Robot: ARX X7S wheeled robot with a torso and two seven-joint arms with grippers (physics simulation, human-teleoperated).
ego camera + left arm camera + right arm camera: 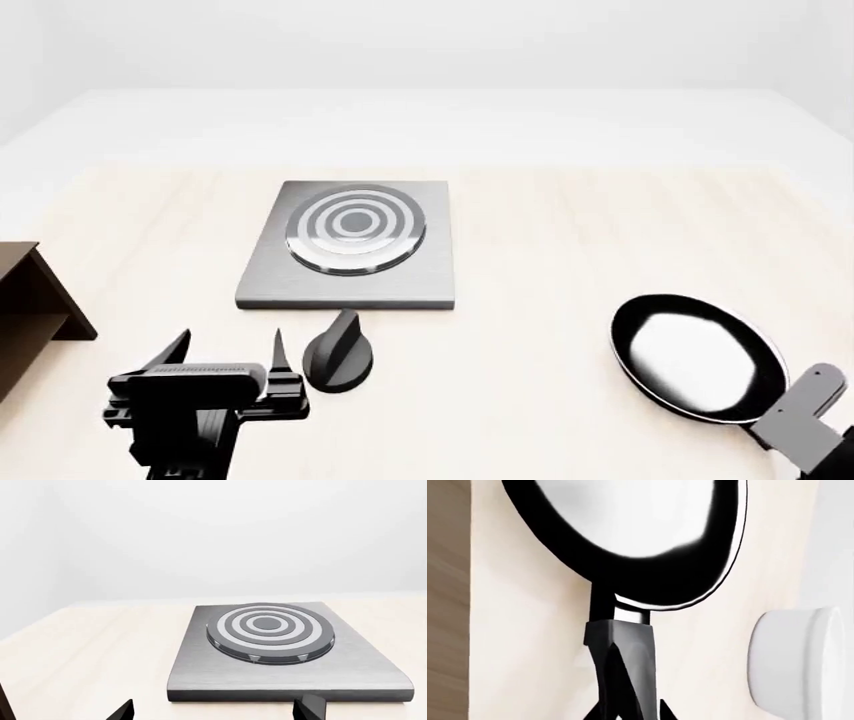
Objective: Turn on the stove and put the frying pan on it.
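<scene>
Beside the knob point(339, 352), my left hand point(224, 352) gapes wide, knob unturned; my right hand point(627, 700) grips the frying pan point(697, 357) handle, awaiting the stove point(350, 243).

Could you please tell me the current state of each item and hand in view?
stove: flat on the table, burner bare.
knob: near the stove's front edge, untouched.
frying pan: empty, off the stove.
left hand: open, beside the knob.
right hand: shut on the frying pan handle.
</scene>
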